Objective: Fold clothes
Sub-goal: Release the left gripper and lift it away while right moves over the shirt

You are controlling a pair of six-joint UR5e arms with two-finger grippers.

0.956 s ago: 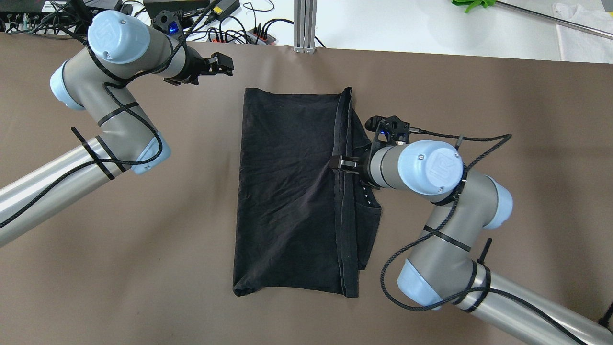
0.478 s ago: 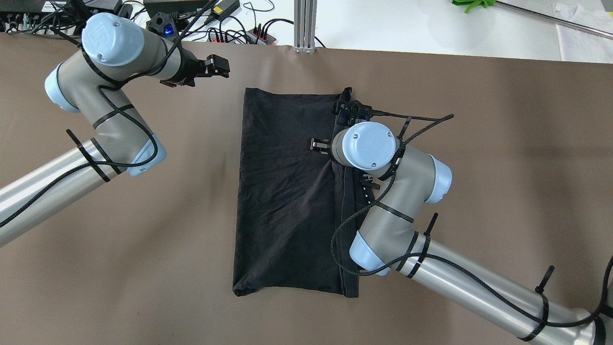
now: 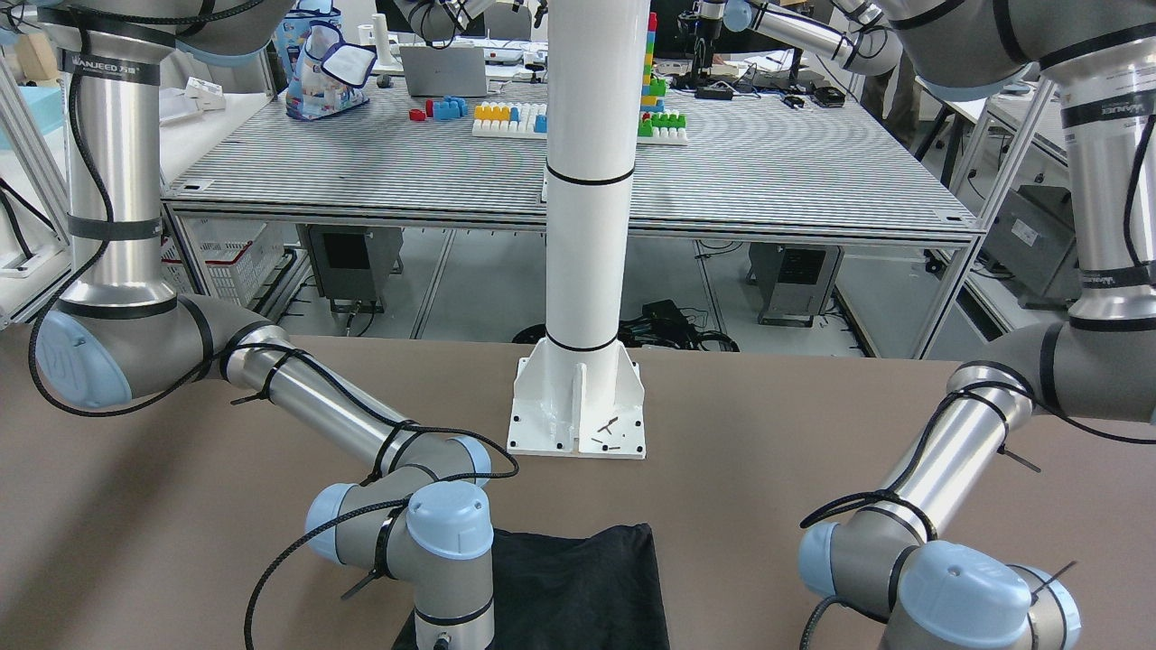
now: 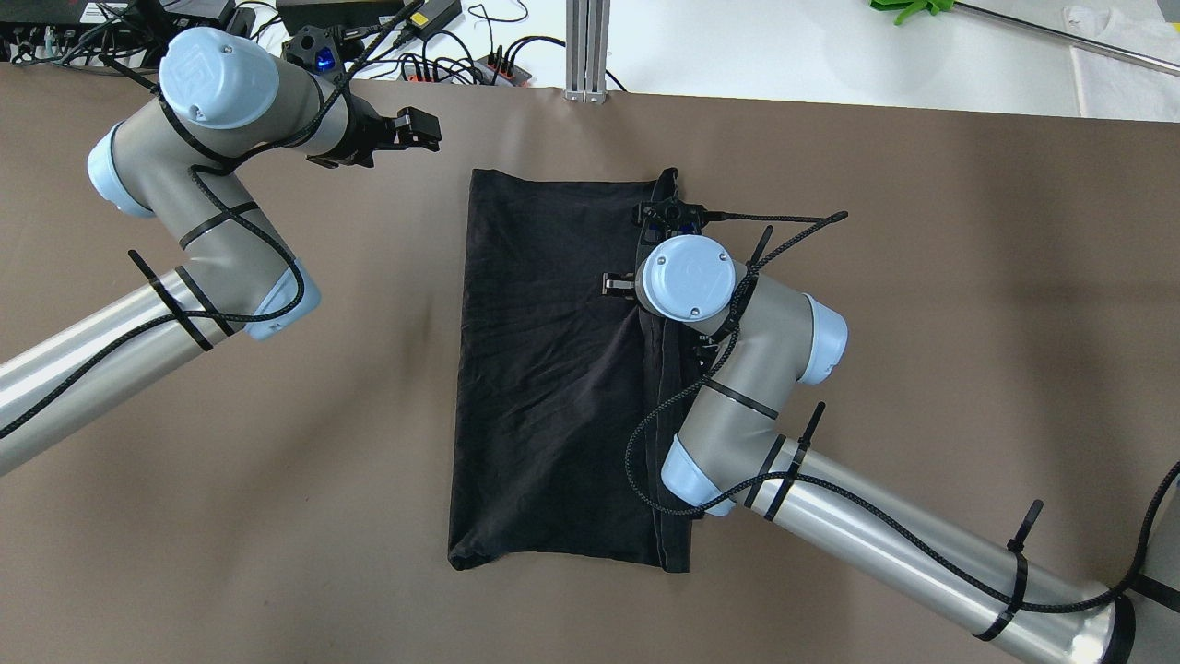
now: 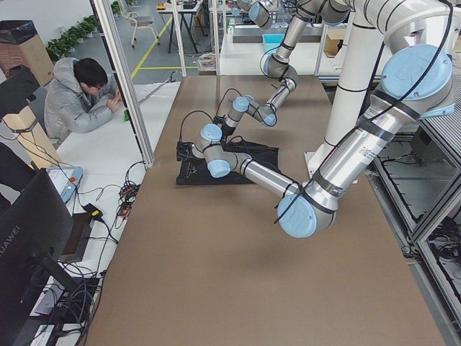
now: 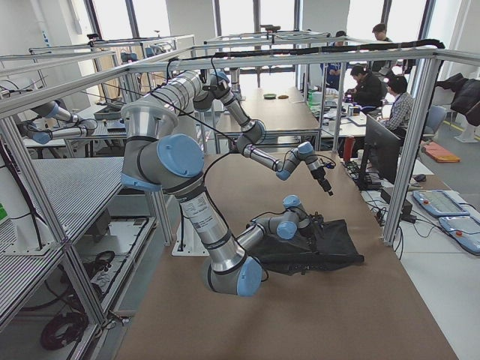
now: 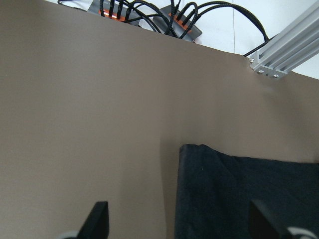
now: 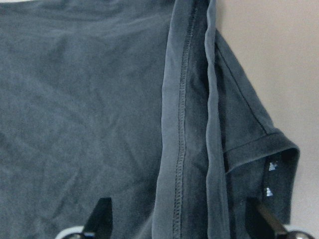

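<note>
The clothes [image 4: 553, 369] are one black garment lying flat on the brown table [image 4: 968, 277] as a long rectangle. A hemmed flap is folded over along its right side. My right gripper [image 4: 610, 282] hovers open over the garment's upper right part, right above that hem. In the right wrist view the clothes [image 8: 89, 99] fill the frame and the hem [image 8: 182, 124] runs between the spread fingers, with nothing gripped. My left gripper [image 4: 426, 129] is open above bare table, off the garment's far left corner [image 7: 192, 149].
Power strips and cables [image 4: 442, 55] and an aluminium post [image 4: 587, 46] lie past the table's far edge. The white pole's base plate [image 3: 578, 406] stands on the robot's side of the garment. A seated person [image 5: 79, 97] is beside the table's far edge.
My right arm swung inward and its gripper moved left and farther out, to above the folded hem. The left arm drew back slightly to the left.
</note>
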